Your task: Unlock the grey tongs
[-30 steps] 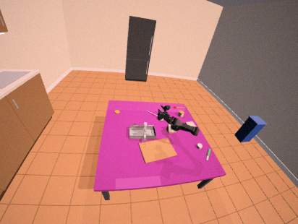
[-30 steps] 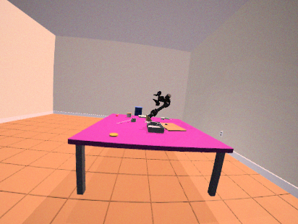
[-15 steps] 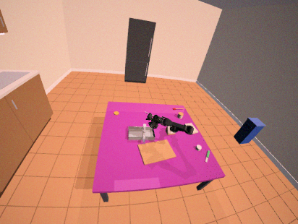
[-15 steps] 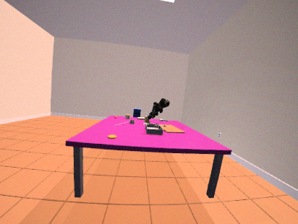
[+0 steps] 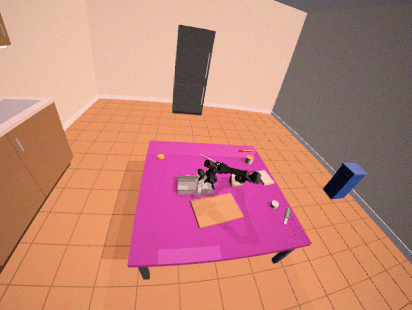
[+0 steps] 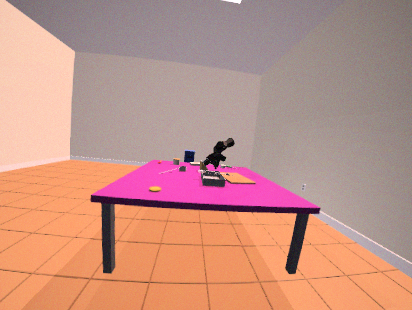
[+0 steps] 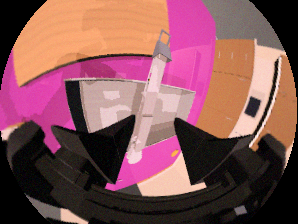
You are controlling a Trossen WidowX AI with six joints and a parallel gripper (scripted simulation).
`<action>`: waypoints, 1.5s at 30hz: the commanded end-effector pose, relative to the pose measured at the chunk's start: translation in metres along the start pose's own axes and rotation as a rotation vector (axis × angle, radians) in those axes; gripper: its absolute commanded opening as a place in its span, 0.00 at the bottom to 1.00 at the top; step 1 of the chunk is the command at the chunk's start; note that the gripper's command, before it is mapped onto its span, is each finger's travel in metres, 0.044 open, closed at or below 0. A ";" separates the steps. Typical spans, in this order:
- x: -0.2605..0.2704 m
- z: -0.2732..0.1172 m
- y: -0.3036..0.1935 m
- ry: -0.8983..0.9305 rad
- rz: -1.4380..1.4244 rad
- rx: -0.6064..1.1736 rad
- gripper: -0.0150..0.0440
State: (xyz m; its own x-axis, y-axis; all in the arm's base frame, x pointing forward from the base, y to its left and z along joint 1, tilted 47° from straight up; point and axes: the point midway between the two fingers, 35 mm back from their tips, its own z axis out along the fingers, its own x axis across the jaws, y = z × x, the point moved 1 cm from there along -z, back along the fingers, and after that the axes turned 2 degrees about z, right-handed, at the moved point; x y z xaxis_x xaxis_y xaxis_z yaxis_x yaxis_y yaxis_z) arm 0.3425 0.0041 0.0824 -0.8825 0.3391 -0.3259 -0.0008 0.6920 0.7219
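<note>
The grey tongs lie across the roasting tin. In the wrist view their grey end with a wire loop points toward the wooden board, and their scalloped end sticks out past the tin's other side. The tongs look closed. My gripper is open and empty, above the tin. In the wrist view the tongs run between the two fingers, nearer the left one, and lie beyond the fingertips. In the exterior view the tongs are too small to make out.
A yellow disc lies near a table corner. A thin pale rod lies behind the arm. A mug, a red-tipped stick, a white cup and a green marker stand or lie around the arm's base side.
</note>
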 end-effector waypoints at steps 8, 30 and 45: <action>0.008 0.000 0.008 0.012 -0.025 -0.044 0.69; 0.007 0.023 0.008 0.015 -0.026 -0.041 0.69; 0.007 0.048 0.009 0.015 -0.027 -0.041 0.69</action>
State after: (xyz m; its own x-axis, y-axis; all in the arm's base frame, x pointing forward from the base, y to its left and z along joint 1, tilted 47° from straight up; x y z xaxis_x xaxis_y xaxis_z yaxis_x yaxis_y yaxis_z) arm 0.3568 0.0375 0.0624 -0.8869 0.3114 -0.3411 -0.0474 0.6733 0.7378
